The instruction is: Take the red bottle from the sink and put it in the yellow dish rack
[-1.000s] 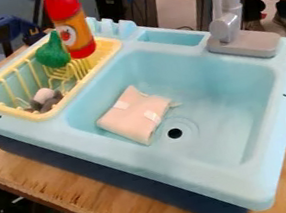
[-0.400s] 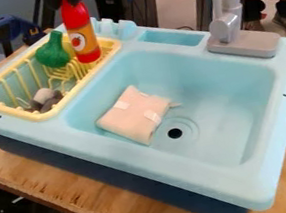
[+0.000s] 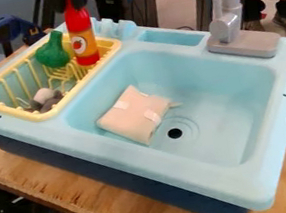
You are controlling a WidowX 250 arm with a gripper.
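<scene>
Grips the red bottle (image 3: 81,29) upright by its neck in the black gripper (image 3: 71,7), at the far end of the yellow rack (image 3: 11,112), just beside a green toy vegetable (image 3: 52,53). Has small gray and white objects (image 3: 44,98) nearer the rack's front, and a folded pink cloth (image 3: 132,117) in the blue sink (image 3: 237,84), left of the drain (image 3: 175,133).

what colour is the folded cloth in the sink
The folded cloth is pale pink with whitish patches, best seen in the camera view.
</scene>
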